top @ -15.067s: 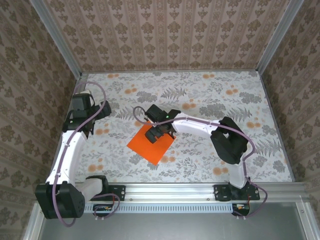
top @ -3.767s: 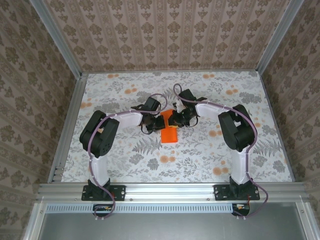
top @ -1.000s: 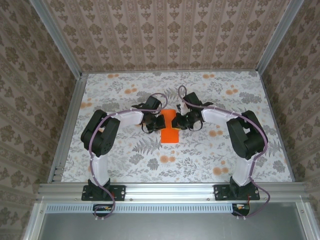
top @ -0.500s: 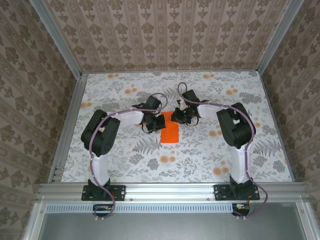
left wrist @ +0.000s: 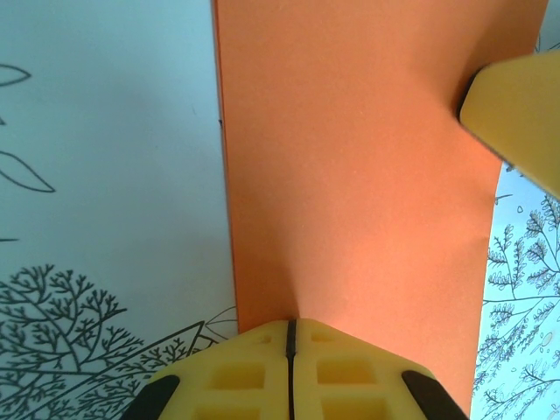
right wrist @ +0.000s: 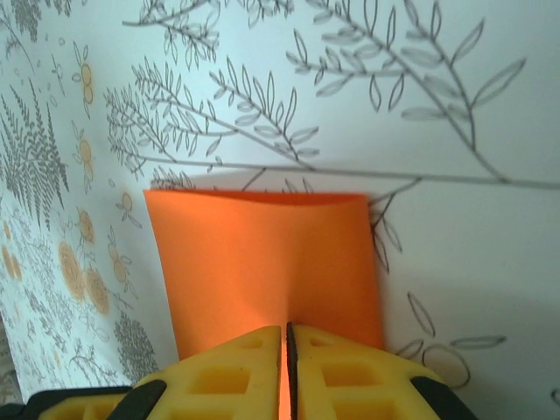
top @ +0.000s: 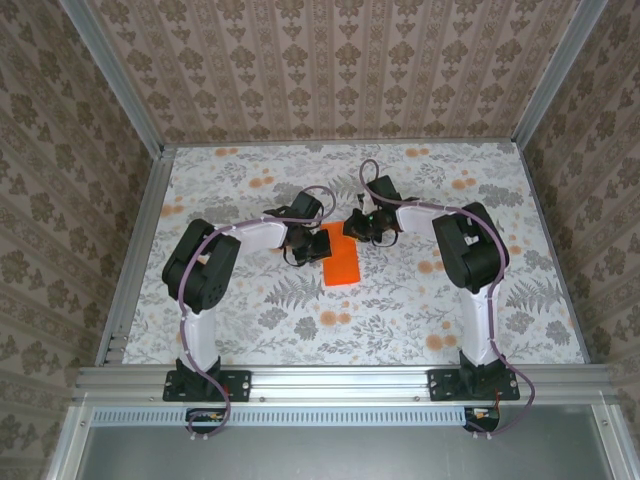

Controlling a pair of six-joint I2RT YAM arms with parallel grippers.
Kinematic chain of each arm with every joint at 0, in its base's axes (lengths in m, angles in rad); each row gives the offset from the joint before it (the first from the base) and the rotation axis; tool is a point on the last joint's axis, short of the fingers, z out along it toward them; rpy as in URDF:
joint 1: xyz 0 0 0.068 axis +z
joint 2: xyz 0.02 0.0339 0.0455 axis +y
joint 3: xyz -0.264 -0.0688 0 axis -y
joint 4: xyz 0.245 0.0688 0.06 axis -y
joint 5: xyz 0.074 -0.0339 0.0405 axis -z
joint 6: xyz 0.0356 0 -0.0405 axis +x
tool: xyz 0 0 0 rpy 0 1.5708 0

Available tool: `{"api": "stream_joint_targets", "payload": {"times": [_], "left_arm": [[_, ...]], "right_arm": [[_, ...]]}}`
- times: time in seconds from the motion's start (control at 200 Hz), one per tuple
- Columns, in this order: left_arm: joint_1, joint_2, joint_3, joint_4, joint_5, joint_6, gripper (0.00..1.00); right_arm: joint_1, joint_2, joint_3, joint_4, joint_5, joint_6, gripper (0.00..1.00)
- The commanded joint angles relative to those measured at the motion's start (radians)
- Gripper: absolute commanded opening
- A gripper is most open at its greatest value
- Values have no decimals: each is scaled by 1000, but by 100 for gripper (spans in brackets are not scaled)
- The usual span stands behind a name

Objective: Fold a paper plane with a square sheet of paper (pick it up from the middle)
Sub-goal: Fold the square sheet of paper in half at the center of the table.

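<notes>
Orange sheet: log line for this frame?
sheet: folded rectangle | left gripper: jaws shut on sheet edge | right gripper: jaws slightly apart over sheet | stage: not yet a dart

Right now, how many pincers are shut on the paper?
1. The left pincer is shut on the left edge of the paper; the right pincer is slightly open over the paper, with orange showing between its fingers.

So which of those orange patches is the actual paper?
The large, bright solid-orange sheet of paper mid-table; the other patches are small pale blossoms printed on the table cover.
</notes>
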Motion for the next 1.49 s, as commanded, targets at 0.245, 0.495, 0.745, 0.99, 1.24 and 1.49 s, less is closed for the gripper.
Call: {"api": "stream_joint_targets", "payload": {"times": [0.245,0.495,0.745,0.99,1.24,1.49], "left_arm": [[-15,91,-54,-158,-36,29,7],[-15,94,-56,-159,-37,29,7],[-15,91,-54,-160,-37,30,7],[-17,89,-54,-163,-37,31,7],[-17,86,-52,-163,-40,31,7],[-17,79,-42,-160,-41,27,6]], "right_arm": [[-10,84,89,-50,111,18,11],[-11,65,129,-26,61,28,11],[-11,126,175,-51,75,39,11],[-11,145,204,-106,151,27,11],[-13,86,259,-120,160,2,12],[-10,-145,-36,-30,16,26,14]]}}
